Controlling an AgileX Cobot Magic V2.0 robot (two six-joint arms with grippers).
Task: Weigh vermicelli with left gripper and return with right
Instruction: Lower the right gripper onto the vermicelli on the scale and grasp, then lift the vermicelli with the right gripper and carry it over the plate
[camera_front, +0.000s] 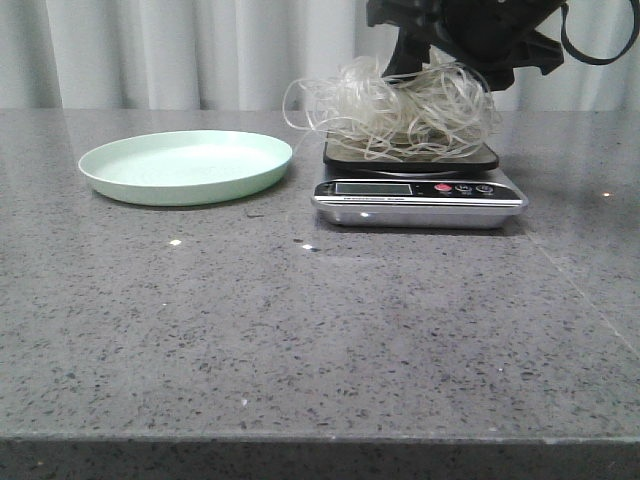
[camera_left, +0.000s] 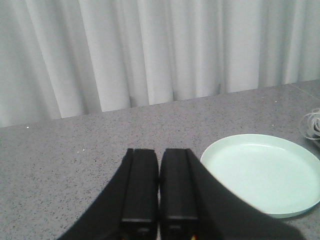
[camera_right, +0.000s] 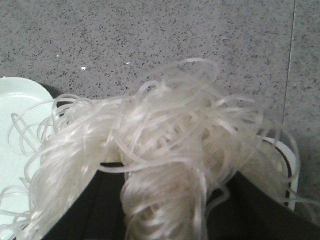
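The vermicelli (camera_front: 400, 105), a fluffy mound of whitish looped strands, lies on the platform of a silver kitchen scale (camera_front: 420, 197). My right gripper (camera_front: 432, 62) reaches into the mound from behind. In the right wrist view the black fingers (camera_right: 90, 210) stand on either side of a thick bundle of the vermicelli (camera_right: 170, 150), and my right gripper (camera_right: 165, 192) is closed on it. The pale green plate (camera_front: 185, 165) sits empty to the left of the scale. My left gripper (camera_left: 159, 155) is shut and empty above the table left of the plate (camera_left: 260, 172), out of the front view.
White curtains (camera_front: 200, 50) hang behind the grey speckled table (camera_front: 300, 330). The plate's edge (camera_right: 12, 107) and the scale's rim (camera_right: 292, 175) show beside the noodles in the right wrist view. Some strands hang over the scale's left side towards the plate.
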